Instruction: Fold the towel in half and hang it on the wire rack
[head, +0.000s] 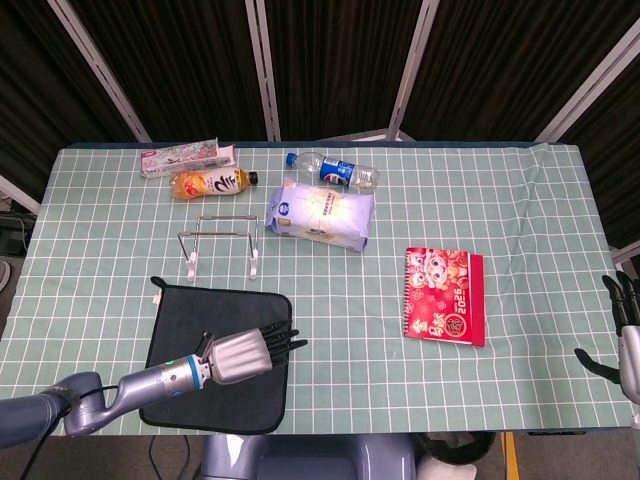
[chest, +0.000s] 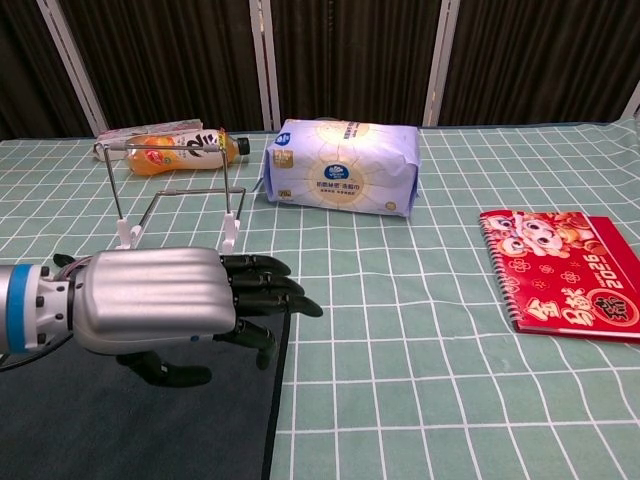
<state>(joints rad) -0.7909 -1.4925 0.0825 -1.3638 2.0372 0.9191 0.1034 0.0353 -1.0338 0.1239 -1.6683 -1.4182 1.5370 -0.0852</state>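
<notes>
The dark grey towel (head: 200, 325) lies flat at the table's front left, also seen in the chest view as towel (chest: 120, 420). My left hand (head: 248, 352) hovers over its right edge with fingers (head: 287, 342) stretched out to the right, holding nothing; up close the left hand (chest: 160, 298) covers the towel's upper right corner. The wire rack (head: 221, 240) stands upright just behind the towel, and appears as rack (chest: 175, 190) in the chest view. My right hand (head: 626, 335) is at the far right table edge, fingers spread and empty.
A light purple tissue pack (head: 322, 212) lies right of the rack. Behind it are a water bottle (head: 333, 170), an orange drink bottle (head: 212, 182) and a pink box (head: 187, 158). A red spiral calendar (head: 444, 295) lies at the right.
</notes>
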